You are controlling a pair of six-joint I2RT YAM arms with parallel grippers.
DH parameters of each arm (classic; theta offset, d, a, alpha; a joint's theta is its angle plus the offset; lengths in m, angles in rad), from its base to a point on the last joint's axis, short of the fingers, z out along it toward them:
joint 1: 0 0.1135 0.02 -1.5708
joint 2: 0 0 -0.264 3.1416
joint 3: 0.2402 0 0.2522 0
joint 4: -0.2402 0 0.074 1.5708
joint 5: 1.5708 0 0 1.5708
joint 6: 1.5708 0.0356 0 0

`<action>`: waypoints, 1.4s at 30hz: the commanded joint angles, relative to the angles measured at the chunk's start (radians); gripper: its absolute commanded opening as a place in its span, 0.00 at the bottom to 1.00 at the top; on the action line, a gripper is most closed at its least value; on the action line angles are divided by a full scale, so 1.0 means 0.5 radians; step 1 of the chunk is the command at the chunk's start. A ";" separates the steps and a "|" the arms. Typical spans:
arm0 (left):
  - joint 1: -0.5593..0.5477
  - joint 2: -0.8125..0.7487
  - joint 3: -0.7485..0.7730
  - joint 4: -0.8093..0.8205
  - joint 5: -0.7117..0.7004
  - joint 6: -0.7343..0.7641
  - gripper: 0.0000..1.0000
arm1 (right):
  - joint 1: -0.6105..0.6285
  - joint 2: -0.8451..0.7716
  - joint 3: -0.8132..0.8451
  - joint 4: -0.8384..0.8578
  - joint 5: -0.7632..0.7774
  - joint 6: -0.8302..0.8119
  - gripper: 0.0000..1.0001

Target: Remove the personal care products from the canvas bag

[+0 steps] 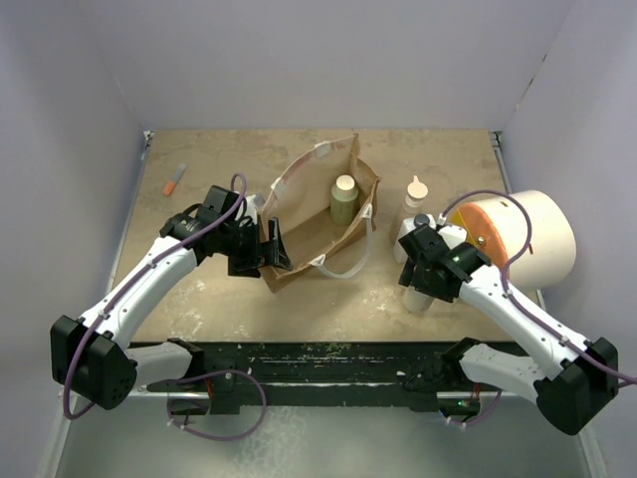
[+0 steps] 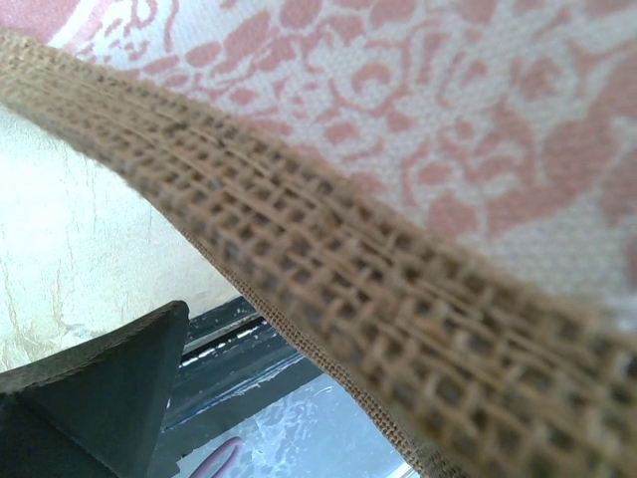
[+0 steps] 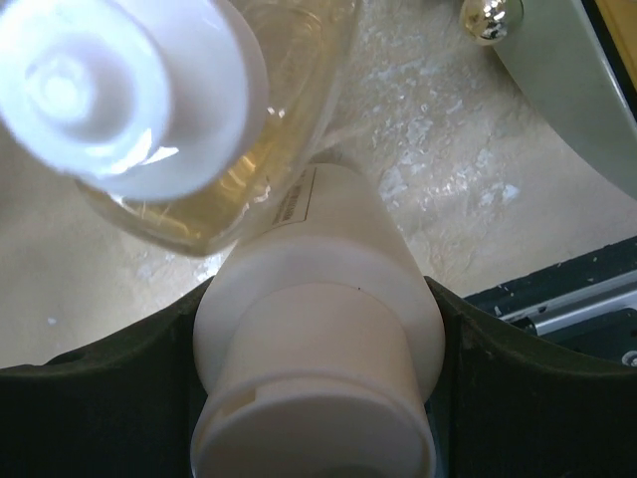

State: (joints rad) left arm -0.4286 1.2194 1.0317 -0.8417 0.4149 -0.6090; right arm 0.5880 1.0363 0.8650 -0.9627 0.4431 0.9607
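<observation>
Olive-green btl w/ cream cap (image 1: 343, 199) is the only product visible inside the canvas bag (image 1: 309, 234), standing upright toward the bag's far-right end. The other three are out, over the table (image 1: 328, 304) just right of the bag. The beige btl w/ pointed cap (image 1: 415, 196) is upright, w/ the dark-capped white btl (image 1: 418, 227) just on its near side. The pale btl w/ white cap (image 3: 318, 329) is pinched btwn the jaws of the right gripper (image 1: 418, 277), both fingers against its sides in the wrist view. Can't tell if its base is on the table.

The left gripper (image 1: 267, 251) is at the bag's near-left rim. Its wrist view shows only the woven edge + one finger (image 2: 100, 388), but those jaws are spread, not clamped.

Approx 3 of 4 done. Left to do: release the pale btl, then fetch the olive-green one.
</observation>
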 commanded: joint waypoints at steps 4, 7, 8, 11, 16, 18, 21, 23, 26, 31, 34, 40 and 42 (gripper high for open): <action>-0.008 -0.031 -0.001 0.073 -0.014 0.012 0.99 | 0.001 0.093 -0.041 0.340 0.256 0.110 0.00; -0.008 -0.028 0.006 0.070 -0.011 0.014 0.99 | 0.004 0.114 -0.070 0.383 0.268 0.105 0.11; -0.008 -0.027 0.009 0.072 -0.011 0.015 0.99 | 0.004 0.115 -0.084 0.386 0.277 0.115 0.22; -0.008 -0.021 0.019 0.075 -0.013 0.016 0.99 | 0.002 0.114 -0.119 0.386 0.293 0.167 0.27; -0.008 0.021 0.027 0.098 -0.003 0.022 0.99 | 0.002 0.080 -0.139 0.425 0.290 0.170 0.62; -0.008 0.039 0.039 0.103 0.000 0.028 0.99 | 0.002 0.072 -0.107 0.417 0.264 0.142 0.81; -0.008 0.064 0.058 0.103 0.005 0.042 0.99 | 0.001 0.044 -0.028 0.327 0.213 0.146 1.00; -0.008 0.080 0.065 0.101 0.010 0.052 0.99 | 0.000 0.007 0.048 0.220 0.147 0.170 1.00; -0.008 0.100 0.076 0.092 0.011 0.072 1.00 | 0.002 -0.065 0.196 0.035 0.091 0.147 1.00; -0.008 0.121 0.092 0.097 0.018 0.080 0.99 | 0.000 -0.220 0.340 0.054 0.032 -0.226 1.00; -0.008 0.144 0.119 0.085 0.025 0.088 0.99 | 0.001 -0.271 0.384 0.306 -0.124 -0.497 1.00; -0.008 0.131 0.152 0.044 0.025 0.112 0.99 | 0.004 -0.068 0.653 0.838 -0.456 -1.065 0.99; -0.008 0.121 0.154 0.035 0.026 0.119 0.99 | 0.003 0.067 0.773 0.949 -0.560 -1.194 0.98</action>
State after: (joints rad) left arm -0.4286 1.2877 1.0702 -0.8288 0.4252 -0.5812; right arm 0.5880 0.9699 1.1339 -0.7147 0.3058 0.5953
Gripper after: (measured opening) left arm 0.993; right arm 0.986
